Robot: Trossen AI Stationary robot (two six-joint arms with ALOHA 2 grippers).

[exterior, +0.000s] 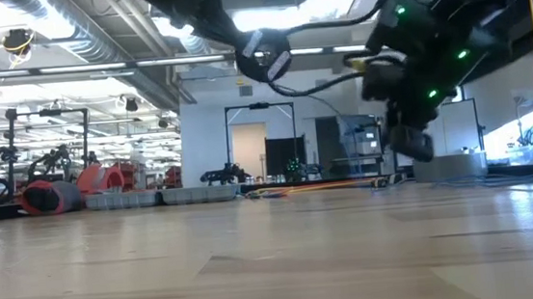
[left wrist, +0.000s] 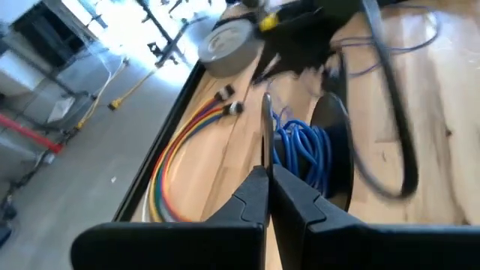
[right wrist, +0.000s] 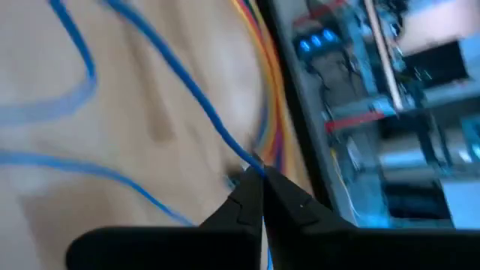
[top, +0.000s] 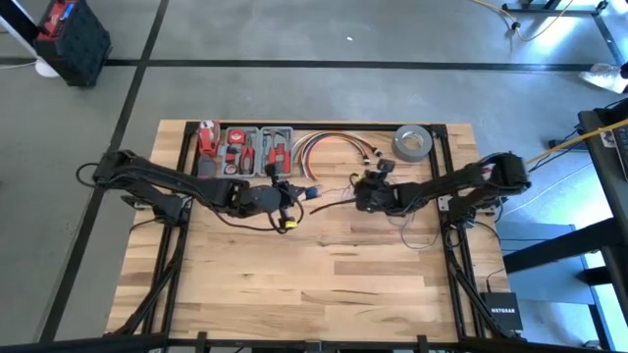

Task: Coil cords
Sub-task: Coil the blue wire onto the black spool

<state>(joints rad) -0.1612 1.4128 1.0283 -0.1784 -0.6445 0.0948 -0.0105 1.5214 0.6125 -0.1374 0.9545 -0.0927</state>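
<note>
I am a two-armed robot at a wooden table [top: 294, 284], seen from above with both arms reaching toward the middle of the far half. My right gripper [right wrist: 259, 180] has its two dark fingers pinched together on a thin blue wire [right wrist: 180, 86]; the strand runs away from the fingertips across the wood, and more of it curves in loose loops nearby. From above, that gripper [top: 365, 186] sits just in front of a bundle of red, yellow and white cables [top: 329, 145] and near a grey tape roll [top: 413, 143].

My left gripper [left wrist: 268, 184] is closed, fingertips meeting. The thin edge of a black spool's rim rises from between the tips, so I appear to be holding it. The blue wire [left wrist: 304, 150] is wound on this raised spool. From above, this gripper [top: 285, 196] is close to a tray of red-handled tools [top: 250, 149] at the table's far edge.
</note>
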